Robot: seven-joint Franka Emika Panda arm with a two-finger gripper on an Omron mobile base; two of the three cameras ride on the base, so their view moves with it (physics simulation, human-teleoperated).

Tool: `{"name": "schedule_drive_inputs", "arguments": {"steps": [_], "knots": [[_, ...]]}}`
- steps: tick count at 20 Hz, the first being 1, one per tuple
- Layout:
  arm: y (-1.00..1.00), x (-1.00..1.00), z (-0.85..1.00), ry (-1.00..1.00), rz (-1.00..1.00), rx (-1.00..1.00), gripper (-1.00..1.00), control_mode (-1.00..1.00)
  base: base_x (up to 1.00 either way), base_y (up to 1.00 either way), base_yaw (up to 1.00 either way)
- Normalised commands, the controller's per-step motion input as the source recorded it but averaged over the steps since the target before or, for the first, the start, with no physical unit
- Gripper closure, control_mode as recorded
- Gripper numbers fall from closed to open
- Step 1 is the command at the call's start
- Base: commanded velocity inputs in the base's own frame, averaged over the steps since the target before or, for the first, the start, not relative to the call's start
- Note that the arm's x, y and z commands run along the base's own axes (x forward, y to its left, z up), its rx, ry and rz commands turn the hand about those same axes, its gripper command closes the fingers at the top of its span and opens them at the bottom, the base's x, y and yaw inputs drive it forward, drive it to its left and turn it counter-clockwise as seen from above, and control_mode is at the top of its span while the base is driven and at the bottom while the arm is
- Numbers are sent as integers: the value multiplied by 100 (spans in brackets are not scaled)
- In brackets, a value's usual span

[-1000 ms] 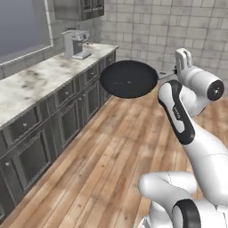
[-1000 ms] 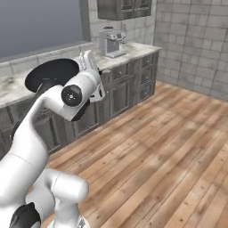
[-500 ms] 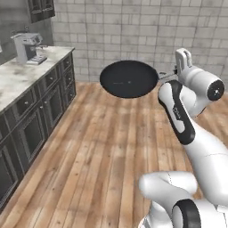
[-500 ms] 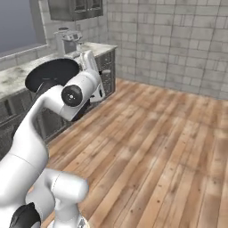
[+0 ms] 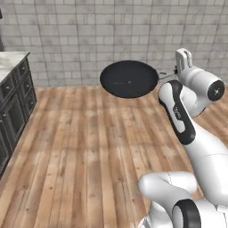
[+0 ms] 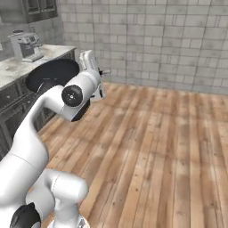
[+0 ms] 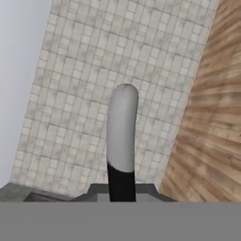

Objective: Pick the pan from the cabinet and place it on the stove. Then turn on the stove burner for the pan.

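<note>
Black and round, the pan (image 5: 129, 79) hangs in the air above the wooden floor (image 5: 84, 147), carried level at about the height of the robot's wrist. At the far left stands the dark base cabinet (image 5: 11, 111) with its marbled counter (image 5: 10, 59); in the right base view a coffee machine (image 6: 24, 45) stands on this counter. Behind everything is a grey tiled wall (image 5: 89, 40).

From the pan a thin silver-grey handle (image 5: 165, 75) runs to the right in the left base view, straight into the gripper (image 5: 177, 71). So the pan lies to the left of the gripper, and its long axis goes almost sideways across that view. In the hand view the handle (image 7: 122, 136) rises from between the fingertips and its rounded end points away from the camera. The jaws are clenched on this handle; the narrow grip fits such a thin bar.

The arm is bent strongly: the upper link rises from the base, the elbow folds back, and the wrist is raised beside the white hand.

No stove is visible in these pictures, so I judge that the pan is in transport and the placing is not yet near. The coming move depends on keeping the pan level, because its weight sits far to one side of the grip and could twist the handle between the fingers
</note>
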Motion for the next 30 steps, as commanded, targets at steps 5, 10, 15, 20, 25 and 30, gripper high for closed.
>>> {"name": "schedule_drive_inputs", "arguments": {"steps": [5,10,15,20,25,30], "knots": [[0,0,0,0,0,0,100,100,12,18,-42],[0,0,0,0,0,0,100,100,14,18,-43],[0,0,0,0,0,0,100,100,11,19,-45],[0,0,0,0,0,0,100,100,11,20,-45],[0,0,0,0,0,0,100,100,15,18,-45],[0,0,0,0,0,0,100,100,18,5,-46]]}}
